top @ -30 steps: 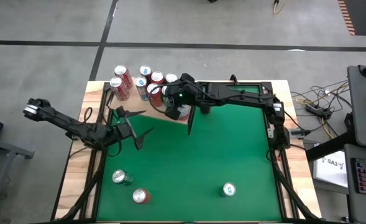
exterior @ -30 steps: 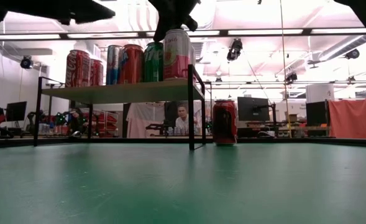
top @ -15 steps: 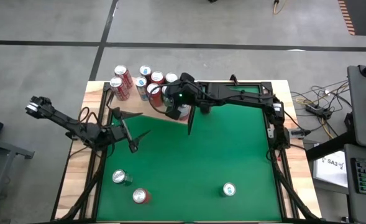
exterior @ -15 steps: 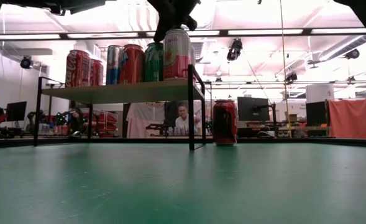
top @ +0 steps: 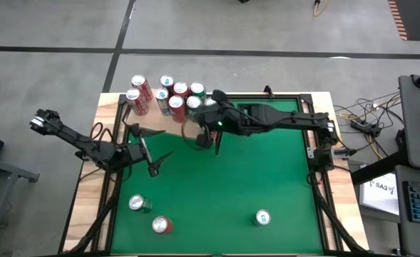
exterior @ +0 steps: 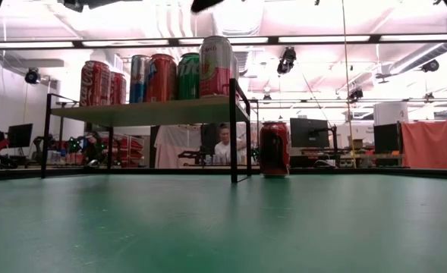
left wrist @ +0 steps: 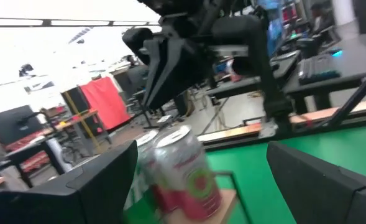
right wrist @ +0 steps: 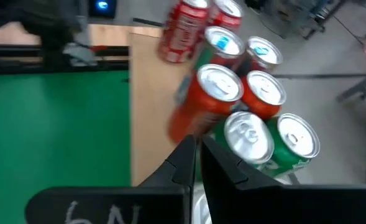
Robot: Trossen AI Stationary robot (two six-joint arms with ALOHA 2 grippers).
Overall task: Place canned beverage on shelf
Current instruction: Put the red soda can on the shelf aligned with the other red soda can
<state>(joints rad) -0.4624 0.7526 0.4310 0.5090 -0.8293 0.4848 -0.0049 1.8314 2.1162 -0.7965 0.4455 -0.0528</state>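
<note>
Standing upright at the near corner of the pale wood-grain shelf board, the pink-and-white beverage can with a silver top sits beside the board's thin dark upright end panel and touches no claw. Next to it on the same board stand a green can, a red can, a blue-and-silver can and two more red cans at the far end. From above, the cluster of silver can tops crowds the back left corner of the green felt-like counter.

The right claw hangs above and just clear of the cluster, its two dark fingers pressed together and gripping nothing. The left claw hovers over the left side of the counter, close by the shelf's front edge, its fingers spread wide and empty.

Under the shelf level, a dark red can stands on the counter beyond the end panel. Three more cans rest near the front edge: a silver-topped one, a red one beside it, and a green-and-white one further right
</note>
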